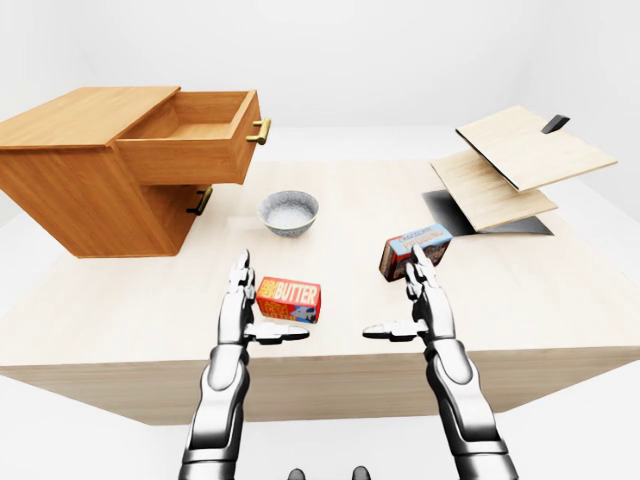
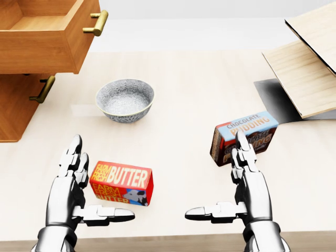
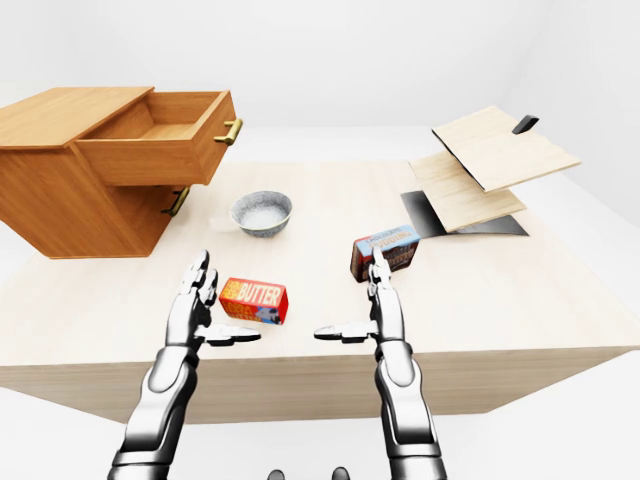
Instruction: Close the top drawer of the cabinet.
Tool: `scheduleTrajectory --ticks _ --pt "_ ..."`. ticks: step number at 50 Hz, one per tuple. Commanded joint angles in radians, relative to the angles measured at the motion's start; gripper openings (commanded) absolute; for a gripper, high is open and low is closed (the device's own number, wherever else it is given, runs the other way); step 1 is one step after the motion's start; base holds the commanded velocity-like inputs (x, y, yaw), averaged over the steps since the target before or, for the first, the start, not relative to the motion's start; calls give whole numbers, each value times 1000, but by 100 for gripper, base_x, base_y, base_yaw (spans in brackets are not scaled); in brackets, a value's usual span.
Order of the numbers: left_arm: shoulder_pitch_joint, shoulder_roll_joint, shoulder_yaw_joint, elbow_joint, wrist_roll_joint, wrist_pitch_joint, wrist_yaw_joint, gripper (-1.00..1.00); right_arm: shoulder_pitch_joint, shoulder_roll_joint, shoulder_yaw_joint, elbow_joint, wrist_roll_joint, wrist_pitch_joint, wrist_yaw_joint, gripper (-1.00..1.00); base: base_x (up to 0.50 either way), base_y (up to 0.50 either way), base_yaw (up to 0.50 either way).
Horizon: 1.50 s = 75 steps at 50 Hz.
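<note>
The wooden cabinet (image 1: 85, 175) is sitting at the upper left of the left-eye view, on the far left part of the light wooden table (image 1: 560, 300). Its top drawer (image 1: 190, 135) is standing pulled well out toward the view's right, its inside bare wood as far as can be seen, with a brass handle (image 1: 259, 131) on its face. Below it, the lower drawer handle (image 1: 200, 201) is lying close against the cabinet face (that drawer is looking shut).

Both robot hands are hovering low in the views above the near part of the table, neither touching the cabinet. The left hand (image 2: 73, 184) is showing its 3 fingers spread apart, thumb pointing to the right, holding nothing. The right hand (image 2: 244, 181) is mirroring it, fingers apart and thumb pointing left, also empty.

Between and just above the hands in the head view, a red butter box (image 2: 122, 183) is lying flat near the left hand. A chocolate pudding box (image 2: 243, 136) is standing just above the right hand's fingertips. A grey speckled bowl (image 2: 125, 100) is resting near the cabinet's lower right. At the right, 2 pale wooden boards (image 1: 520, 160) are tilting over a dark sheet (image 1: 450, 208).
</note>
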Motion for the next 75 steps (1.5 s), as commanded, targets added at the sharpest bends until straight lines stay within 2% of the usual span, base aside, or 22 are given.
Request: scheduleTrajectory --ticks 1,10,14,16,17,21,24,31,39,55,75 --pt "-23 19 27 44 -5 0 -31 100 -10 -18 -31 -3 4 13 32 100 0 0 0" --pt "-14 17 26 49 -2 -8 -37 100 -8 -19 -34 -15 1 20 32 100 0 0 0" --pt "-14 17 26 44 -2 -4 -37 100 -10 -21 -36 -24 0 29 34 100 0 0 0" --pt "-22 20 29 32 0 12 -37 100 -32 -18 -53 -63 32 87 26 100 0 0 0" --pt "-27 15 36 16 -31 37 -46 100 -47 -28 -55 -79 26 87 24 100 0 0 0" --pt "-46 20 30 -26 -26 86 -51 100 -83 -37 -65 -154 32 87 15 100 0 0 0" --pt "-89 34 42 -39 -30 86 -55 100 -102 -47 -63 -194 15 87 22 100 0 0 0" --pt "-260 77 75 -24 -46 86 -54 100 -198 -58 -76 -263 13 87 7 100 0 0 0" --pt "-360 91 70 -10 -46 86 -50 100 -258 -58 -58 -311 14 87 -7 100 0 0 0" --pt "-362 78 58 -70 -46 86 -44 100 -226 -53 -58 -356 47 87 12 100 1 0 0" --pt "-353 66 46 -84 -41 86 -46 100 -212 -53 -55 -367 44 87 29 100 29 -3 0"
